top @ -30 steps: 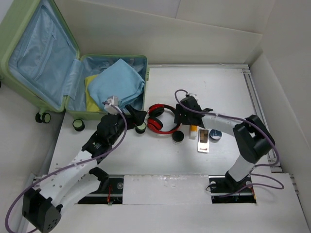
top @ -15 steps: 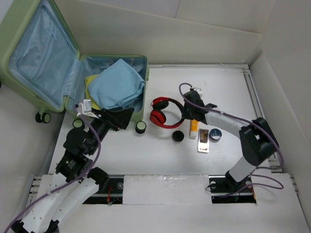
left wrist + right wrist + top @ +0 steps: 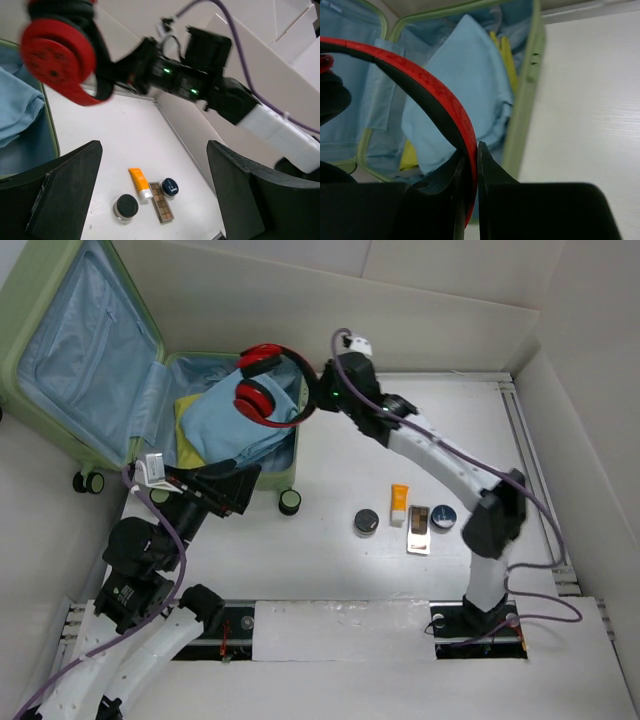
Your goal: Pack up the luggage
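Note:
The luggage point(image 3: 299, 440) lies open at the far left, a pale green suitcase with blue lining; folded light blue cloth point(image 3: 225, 425) and something yellow point(image 3: 185, 430) lie inside. Red-and-black headphones point(image 3: 268, 390) hang in the air above its right half. My right gripper point(image 3: 318, 400) is shut on their headband point(image 3: 430, 95), and in the right wrist view that gripper point(image 3: 472, 155) pinches the red band over the luggage rim point(image 3: 525, 100). My left gripper point(image 3: 240, 490) hovers open and empty near the luggage's front wall. The left wrist view shows its jaws point(image 3: 152, 150) wide apart and the headphones point(image 3: 57, 52) up left.
On the table right of centre lie an orange tube point(image 3: 399, 505), a brown palette point(image 3: 418, 528), a dark blue jar point(image 3: 443, 517) and a black-lidded jar point(image 3: 367, 522). A caster wheel point(image 3: 290, 502) sticks out at the luggage's front. White walls ring the table.
My right gripper shut on the headphones and carried them up from the table to above the luggage. The left arm drew back toward the near left, still open.

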